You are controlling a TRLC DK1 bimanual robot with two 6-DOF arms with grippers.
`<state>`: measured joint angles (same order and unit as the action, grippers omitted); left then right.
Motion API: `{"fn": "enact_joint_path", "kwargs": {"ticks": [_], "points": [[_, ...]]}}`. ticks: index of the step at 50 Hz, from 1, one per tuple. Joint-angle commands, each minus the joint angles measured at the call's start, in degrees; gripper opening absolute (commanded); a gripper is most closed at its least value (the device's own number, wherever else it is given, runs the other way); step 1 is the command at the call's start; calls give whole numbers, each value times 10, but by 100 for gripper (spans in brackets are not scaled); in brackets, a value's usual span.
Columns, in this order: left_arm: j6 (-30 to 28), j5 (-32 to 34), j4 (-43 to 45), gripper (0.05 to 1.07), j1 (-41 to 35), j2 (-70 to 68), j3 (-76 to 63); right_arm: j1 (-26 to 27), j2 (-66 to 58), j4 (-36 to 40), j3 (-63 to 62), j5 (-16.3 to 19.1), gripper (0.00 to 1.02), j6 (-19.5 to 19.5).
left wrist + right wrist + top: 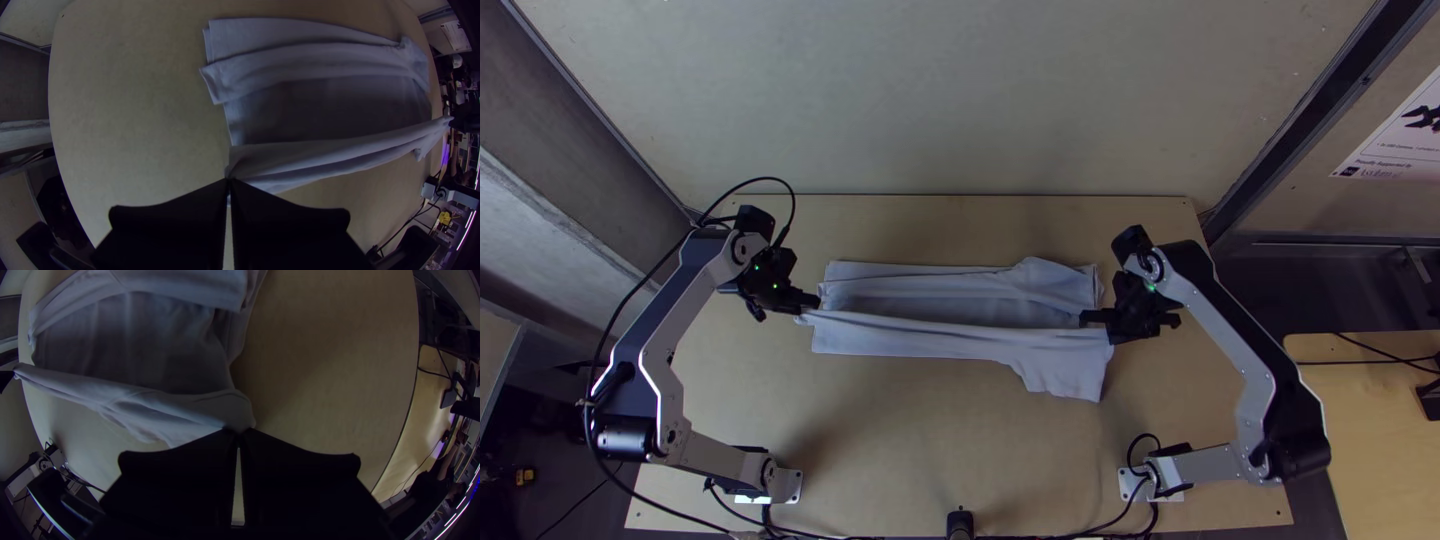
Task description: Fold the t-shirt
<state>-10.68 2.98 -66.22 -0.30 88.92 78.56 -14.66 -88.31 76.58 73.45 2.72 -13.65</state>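
The pale grey-blue t-shirt (930,338) lies as a long band across the table's middle, its far edge folded inward and its near side raised in a ridge between the grippers. At its left end my left gripper (815,302) is shut on the near layer. My right gripper (1086,318) is shut on the same layer at the right end, where a sleeve-like flap hangs toward the near edge. In the left wrist view the gripper (228,181) pinches a corner of the t-shirt (310,155). In the right wrist view the gripper (239,432) pinches the t-shirt's (200,407) edge.
The light wooden table (910,430) shows bare in front of the cloth and in a strip behind it. A grey wall panel (960,100) rises beyond the far edge. Cables (1080,530) run along the near edge, by a small black post (960,523).
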Motion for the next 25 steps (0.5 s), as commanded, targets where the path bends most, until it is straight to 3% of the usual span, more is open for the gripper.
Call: {"fn": "enact_joint_path", "kwargs": {"ticks": [1, 25], "points": [[7, 1, 0, 8, 5, 28, 36, 15, -41, -6, 33, -11, 3, 12], [4, -3, 0, 8, 6, 164, 176, 37, -225, -10, 224, -12, 3, 29]]}}
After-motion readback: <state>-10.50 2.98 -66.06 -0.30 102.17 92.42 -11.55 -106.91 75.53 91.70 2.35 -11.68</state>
